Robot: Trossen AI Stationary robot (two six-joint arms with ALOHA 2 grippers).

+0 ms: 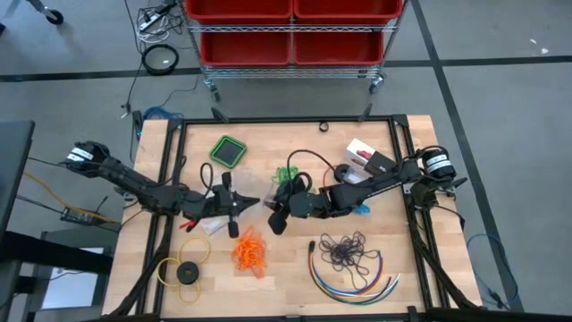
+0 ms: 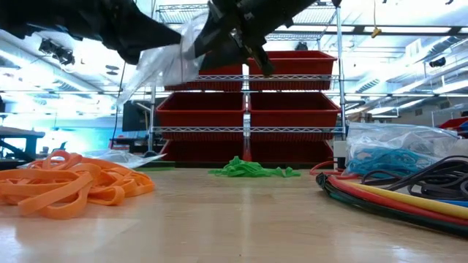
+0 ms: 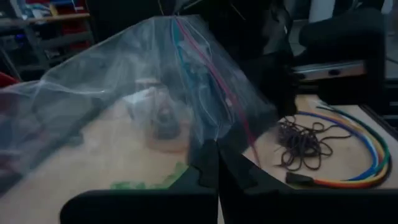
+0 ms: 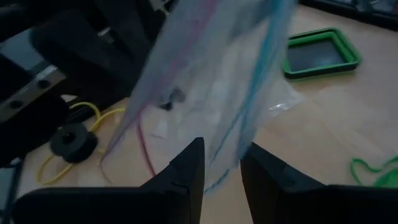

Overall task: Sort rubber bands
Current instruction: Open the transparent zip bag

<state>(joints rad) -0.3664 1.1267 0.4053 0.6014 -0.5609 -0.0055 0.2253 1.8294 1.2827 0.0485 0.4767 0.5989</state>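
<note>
Rubber bands [image 1: 251, 253] loose; bag [image 3: 155, 87] in both jaws

Orange rubber bands [image 1: 250, 251], green bunch [image 2: 251, 169], dark purple bunch [image 1: 347, 249], blue bunch [image 2: 386, 159] — clear bag [image 3: 155, 87], green-rimmed tray [image 1: 228, 151]

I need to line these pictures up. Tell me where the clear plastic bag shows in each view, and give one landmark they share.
High view: clear plastic bag at table centre, between the two grippers.
Low view: the bag hangs upper left, under the dark arms.
Left wrist view: the bag fills the middle, pinched by the left gripper.
Right wrist view: the bag hangs above the right gripper.
Shared landmark: green rubber bands.
</note>
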